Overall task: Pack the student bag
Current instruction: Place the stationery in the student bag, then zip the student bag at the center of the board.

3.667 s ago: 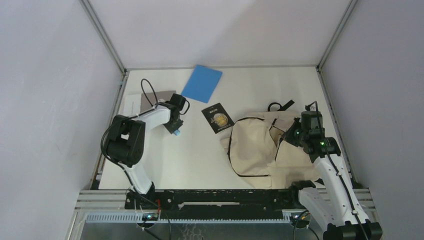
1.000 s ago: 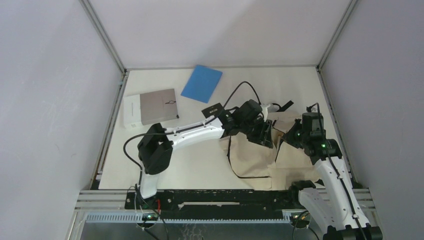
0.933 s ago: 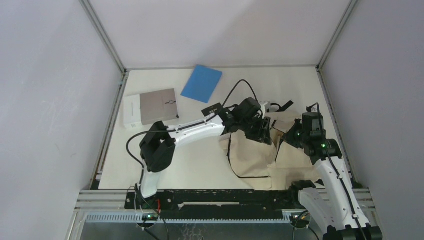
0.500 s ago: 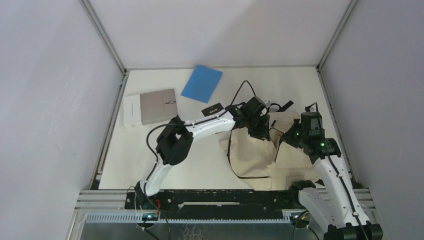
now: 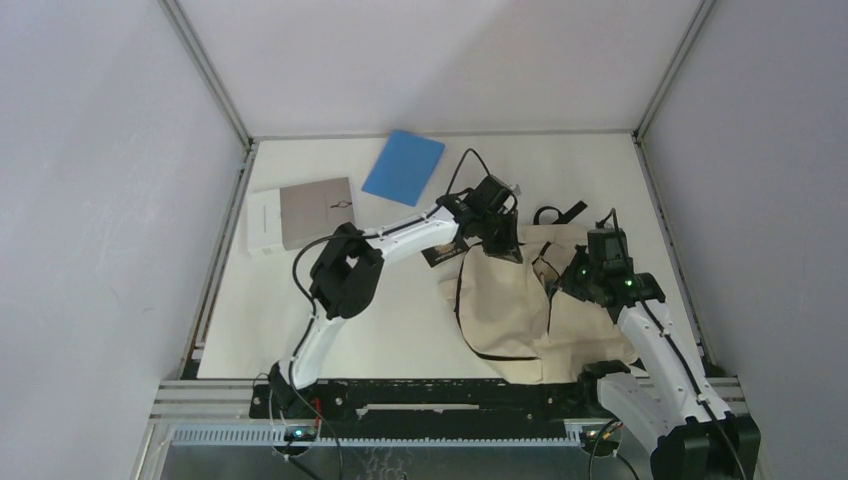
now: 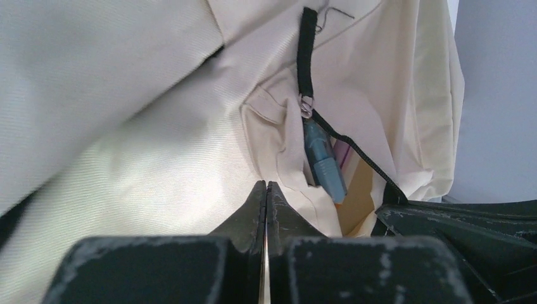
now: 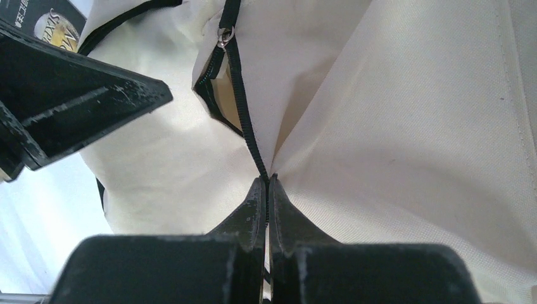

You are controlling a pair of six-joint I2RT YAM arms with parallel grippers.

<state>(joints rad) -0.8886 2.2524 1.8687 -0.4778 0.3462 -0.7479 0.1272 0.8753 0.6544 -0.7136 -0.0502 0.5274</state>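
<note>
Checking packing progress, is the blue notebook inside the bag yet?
No, the blue notebook lies on the table by the far edge, apart from the student bag.

**Cream table, four things on it**

The table [image 5: 330, 330] carries the student bag [image 5: 500, 310]. A black booklet [image 5: 438, 257] lies just beside the bag's far-left corner. A blue notebook [image 5: 404, 167] lies farther back and left of the bag. A grey-and-white book [image 5: 300, 214] lies well to the bag's left.
</note>
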